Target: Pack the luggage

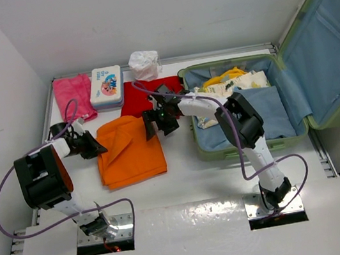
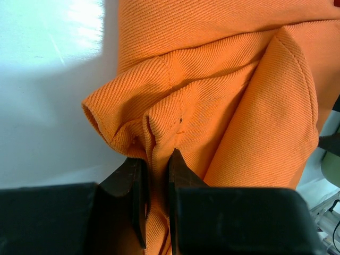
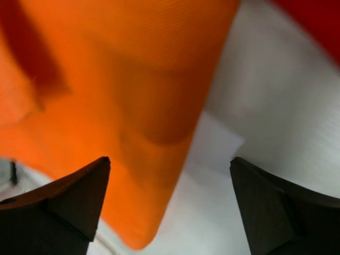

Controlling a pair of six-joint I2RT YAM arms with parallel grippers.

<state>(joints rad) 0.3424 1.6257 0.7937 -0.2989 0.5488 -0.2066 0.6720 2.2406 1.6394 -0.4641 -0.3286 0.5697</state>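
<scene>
Here, white walls [image 1: 171, 11] hem the table [image 1: 191, 179] bearing the luggage [image 1: 289, 141].

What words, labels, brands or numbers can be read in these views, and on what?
None legible.
Lid of the white-and-blue box: colourful print, any lettering too small to read.
The patterned fabric in the luggage: print too small to read.
Wrist views, orange cloth: no writing.
</scene>
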